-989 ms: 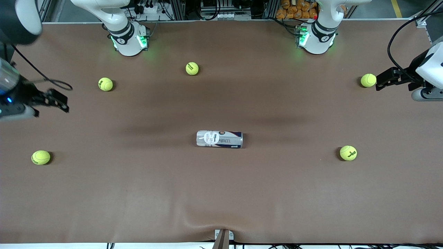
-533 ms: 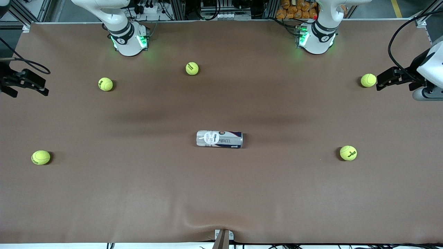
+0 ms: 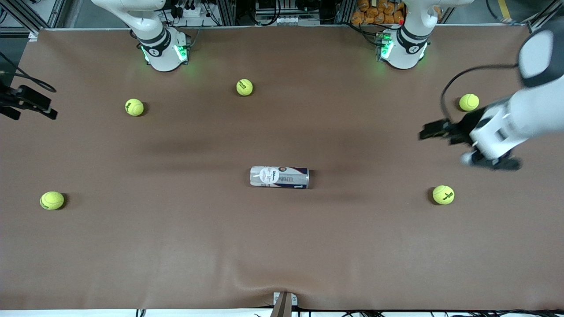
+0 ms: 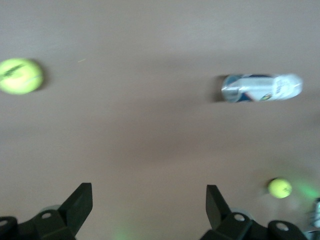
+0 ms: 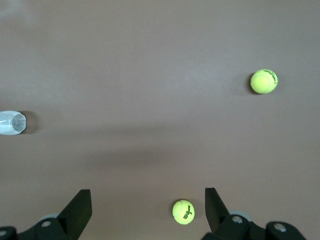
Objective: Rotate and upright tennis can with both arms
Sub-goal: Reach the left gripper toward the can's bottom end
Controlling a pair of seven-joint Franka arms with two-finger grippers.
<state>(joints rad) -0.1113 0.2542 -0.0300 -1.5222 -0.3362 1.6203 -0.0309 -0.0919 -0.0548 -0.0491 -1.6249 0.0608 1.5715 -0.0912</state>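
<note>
Brown cloth-covered table (image 3: 282, 246), two arm bases lit green along its edge.

Left gripper (image 3: 429, 133): fingers (image 4: 80, 200) spread wide, holding nothing; it hangs over the left arm's end of the table, between two tennis balls (image 3: 469, 102) (image 3: 443, 194), and points toward the centre, probably lining up on the can's end.

Right gripper (image 3: 26, 102): fingers (image 5: 80, 205) spread wide, nothing held; over the right arm's end of the table.

Tennis can (image 3: 279, 177): lying on its side at mid-table, long axis running between the two arms' ends, well apart from both grippers, untouched. Likely placed so each arm can take one end.

Loose tennis balls: five, scattered around the can, none touching it.
</note>
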